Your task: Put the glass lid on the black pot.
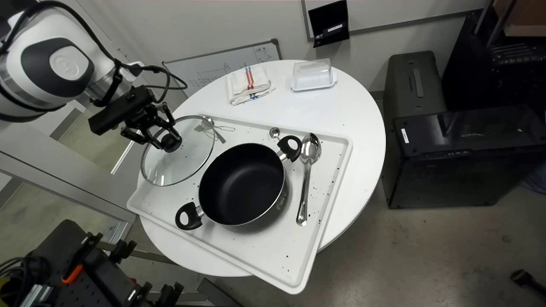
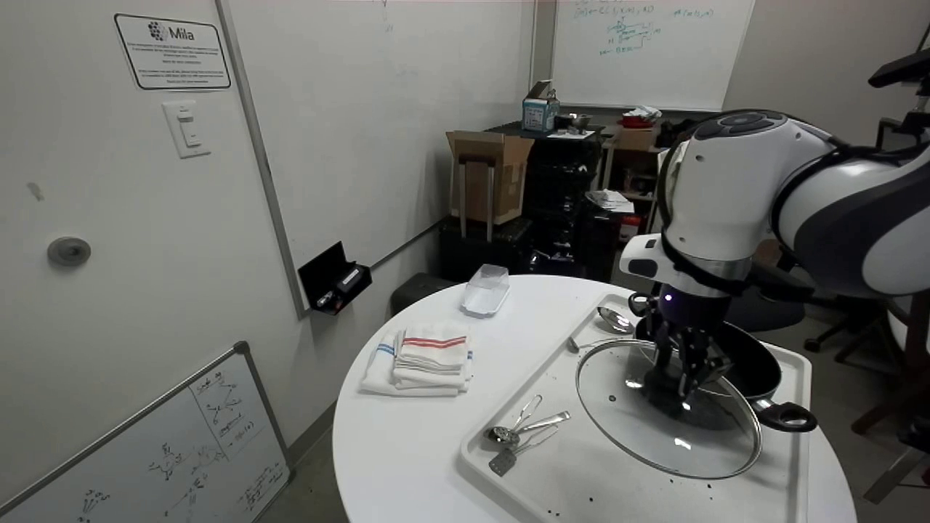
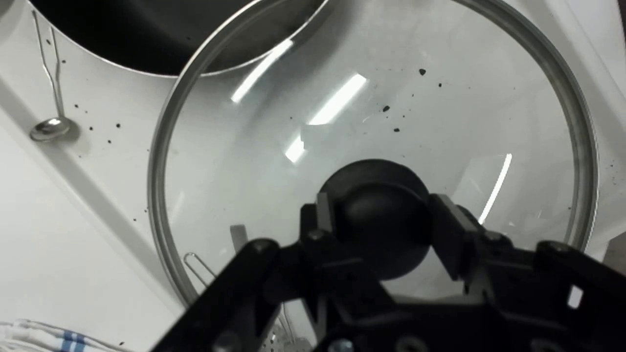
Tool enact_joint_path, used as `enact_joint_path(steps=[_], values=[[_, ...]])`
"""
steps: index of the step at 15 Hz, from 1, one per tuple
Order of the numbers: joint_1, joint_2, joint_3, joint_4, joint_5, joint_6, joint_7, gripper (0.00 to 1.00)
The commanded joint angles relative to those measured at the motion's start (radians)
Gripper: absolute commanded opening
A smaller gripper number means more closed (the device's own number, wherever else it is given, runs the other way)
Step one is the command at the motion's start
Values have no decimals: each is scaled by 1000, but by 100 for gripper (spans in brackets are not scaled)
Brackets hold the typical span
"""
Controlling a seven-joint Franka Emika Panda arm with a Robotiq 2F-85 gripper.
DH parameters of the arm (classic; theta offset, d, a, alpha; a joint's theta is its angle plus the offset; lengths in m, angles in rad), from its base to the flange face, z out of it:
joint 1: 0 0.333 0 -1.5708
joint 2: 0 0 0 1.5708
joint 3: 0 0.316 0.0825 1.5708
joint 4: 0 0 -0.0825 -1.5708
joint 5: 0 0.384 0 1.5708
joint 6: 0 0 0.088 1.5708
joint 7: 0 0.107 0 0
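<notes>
The glass lid (image 1: 192,153) is a clear disc with a metal rim and a black knob. My gripper (image 1: 167,140) is shut on its knob, with a finger on each side, as the wrist view (image 3: 381,220) shows. The lid seems held above the tray, tilted, beside the black pot. In the wrist view the lid (image 3: 254,171) overlaps part of the rim of the black pot (image 3: 142,34). The black pot (image 1: 241,183) stands uncovered and empty on the tray, with two side handles. In an exterior view the arm and lid partly hide the pot (image 2: 752,359).
A white tray (image 1: 264,256) on a round white table (image 1: 362,128) bears the pot. A large metal spoon (image 1: 307,170) lies beside the pot. Small utensils (image 2: 512,439) lie at the tray's edge. A folded towel (image 1: 249,83) and a butter dish (image 1: 313,74) stand behind.
</notes>
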Motion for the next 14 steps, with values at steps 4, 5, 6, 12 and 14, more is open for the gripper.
enact_joint_path(steps=[4,5,6,12,14], values=[[-69,-78,-11,-60,72,-19,15,25],[-78,-80,-16,-64,79,-19,21,25],[-86,-81,-23,-68,83,-17,28,25],[-128,-91,-61,-86,114,-15,76,25],[-138,-91,-75,-89,124,-14,93,25]])
